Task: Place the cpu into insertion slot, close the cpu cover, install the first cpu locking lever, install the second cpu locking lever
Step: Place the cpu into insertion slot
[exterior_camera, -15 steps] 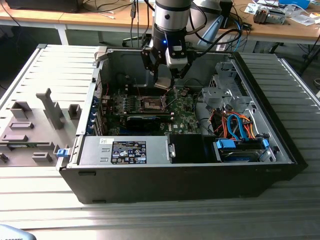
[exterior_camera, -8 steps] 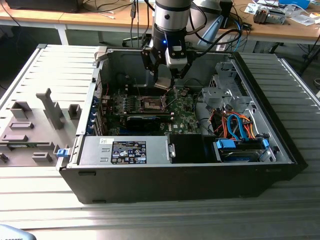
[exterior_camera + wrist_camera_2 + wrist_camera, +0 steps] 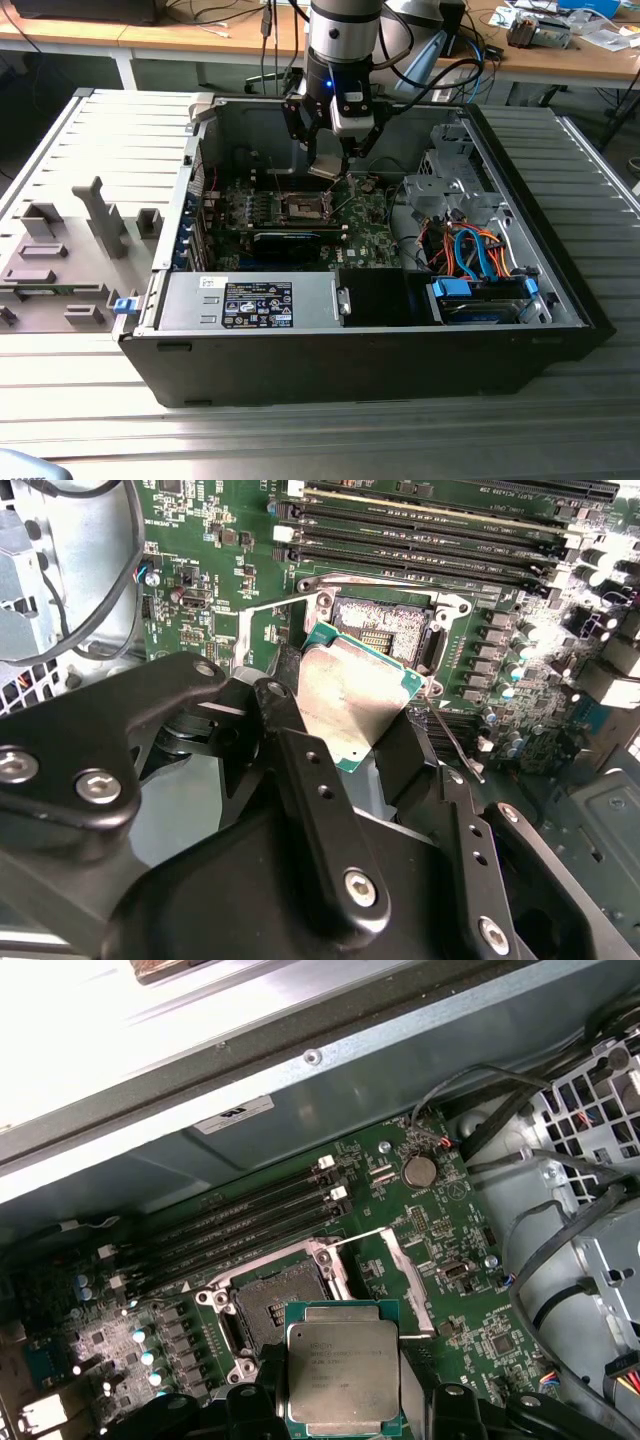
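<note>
As pincer [image 3: 350, 720] grips 1 cpu [image 3: 355, 690], 1 mobo socket's [image 3: 385, 620] open.

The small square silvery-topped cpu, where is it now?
In both wrist views the cpu is clamped in the black gripper, near the empty socket on the green motherboard.

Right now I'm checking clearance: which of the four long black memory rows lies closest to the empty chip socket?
The row running right along the socket frame; the other three lie beyond it.
</note>
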Robot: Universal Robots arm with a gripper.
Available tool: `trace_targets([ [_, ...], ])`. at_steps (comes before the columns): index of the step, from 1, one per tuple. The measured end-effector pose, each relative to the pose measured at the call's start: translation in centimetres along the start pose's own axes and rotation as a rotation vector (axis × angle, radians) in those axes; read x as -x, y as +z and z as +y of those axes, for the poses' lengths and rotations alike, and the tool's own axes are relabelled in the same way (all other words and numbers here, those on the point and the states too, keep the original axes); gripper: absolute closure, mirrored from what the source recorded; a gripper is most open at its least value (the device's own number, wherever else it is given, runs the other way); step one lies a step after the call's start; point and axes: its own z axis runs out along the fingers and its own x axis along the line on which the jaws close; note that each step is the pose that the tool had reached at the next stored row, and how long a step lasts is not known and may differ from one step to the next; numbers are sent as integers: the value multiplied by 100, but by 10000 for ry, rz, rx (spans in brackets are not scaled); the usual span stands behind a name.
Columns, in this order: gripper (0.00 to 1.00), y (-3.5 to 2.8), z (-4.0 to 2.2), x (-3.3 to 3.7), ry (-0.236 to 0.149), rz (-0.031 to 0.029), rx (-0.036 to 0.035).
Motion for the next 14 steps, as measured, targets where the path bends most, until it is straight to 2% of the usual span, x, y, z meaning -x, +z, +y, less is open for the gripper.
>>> trace_targets([
  [14, 46, 3, 0, 0, 99, -7, -6],
])
